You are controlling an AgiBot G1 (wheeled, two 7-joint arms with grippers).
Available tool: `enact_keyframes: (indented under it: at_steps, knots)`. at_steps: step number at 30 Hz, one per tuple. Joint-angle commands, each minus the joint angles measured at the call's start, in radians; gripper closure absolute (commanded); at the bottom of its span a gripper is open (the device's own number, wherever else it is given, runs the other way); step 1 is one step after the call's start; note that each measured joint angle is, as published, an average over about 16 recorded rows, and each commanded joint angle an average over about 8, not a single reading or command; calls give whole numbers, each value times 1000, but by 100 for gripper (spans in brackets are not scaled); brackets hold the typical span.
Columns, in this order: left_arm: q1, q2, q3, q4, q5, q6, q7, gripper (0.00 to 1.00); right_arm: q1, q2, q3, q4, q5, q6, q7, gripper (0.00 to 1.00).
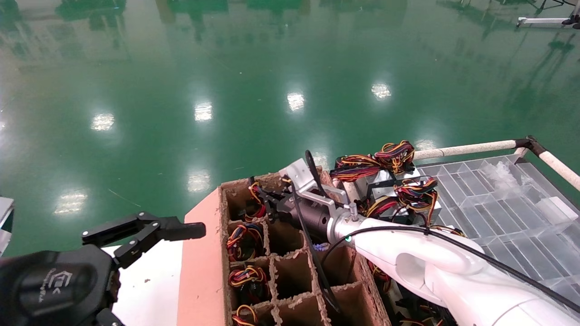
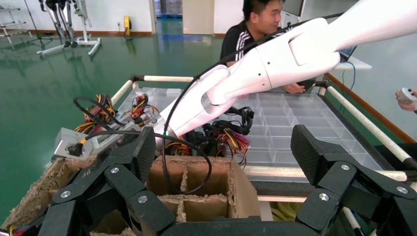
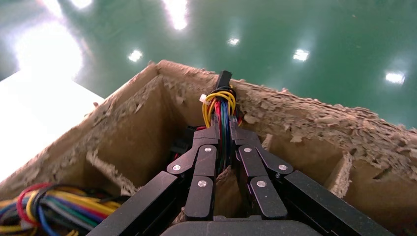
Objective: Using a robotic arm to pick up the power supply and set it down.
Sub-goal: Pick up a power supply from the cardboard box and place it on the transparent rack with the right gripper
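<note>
- The left gripper [image 1: 181, 233] hung idle at the lower left of the head view, over the white surface [image 1: 149, 285] beside the box, its jaws spread wide and holding nothing.
- The cardboard box [image 1: 206, 253] sat just right of it, split by ragged dividers into cells; several cells along its left column held coils of coloured wire [image 1: 244, 240].
- The right gripper [image 1: 265, 203] was reaching into the far-left corner cell of the box, with the white arm [image 1: 435, 262] stretching back to the lower right and a black cable [image 1: 312, 235] looping around its wrist.
- In the right wrist view, its fingers [image 3: 206, 157] were pinched almost together around the wire bundle [image 3: 221, 105] of a power supply [image 1: 256, 199] that sat in that corner cell; the metal body of the unit could not be made out.
- More power supplies [image 1: 389, 181] with tangled wires lay heaped just right of the box.
- A clear plastic tray [image 1: 521, 203] with empty-looking compartments filled the far right, edged by a padded white rail [image 1: 471, 147].
- The green floor [image 1: 226, 90] spread out beyond everything.
</note>
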State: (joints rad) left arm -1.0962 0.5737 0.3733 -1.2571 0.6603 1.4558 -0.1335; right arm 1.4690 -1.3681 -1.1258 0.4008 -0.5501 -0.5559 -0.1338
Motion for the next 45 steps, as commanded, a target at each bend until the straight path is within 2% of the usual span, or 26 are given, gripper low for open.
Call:
enact_keyframes:
  at_steps: [1, 6, 14, 20, 27, 37, 45]
  knots:
    - [0, 0, 0, 0, 0, 0, 0, 0, -1, 0, -6, 5, 21, 22, 15, 100]
    - [0, 0, 0, 0, 0, 0, 0, 0, 3, 1, -9, 20, 89, 6, 61, 100]
    - [0, 0, 0, 0, 0, 0, 0, 0, 29, 7, 0, 19, 192, -72, 101, 100]
    - [0, 0, 0, 0, 0, 0, 0, 0, 67, 17, 30, 0, 264, -161, 102, 100]
    - [0, 0, 0, 0, 0, 0, 0, 0, 134, 52, 76, -52, 321, -306, 75, 100]
    - [0, 0, 0, 0, 0, 0, 0, 0, 250, 136, 98, -149, 330, -500, 50, 100]
    - [0, 0, 0, 0, 0, 0, 0, 0, 353, 204, 78, -249, 289, -564, 45, 100]
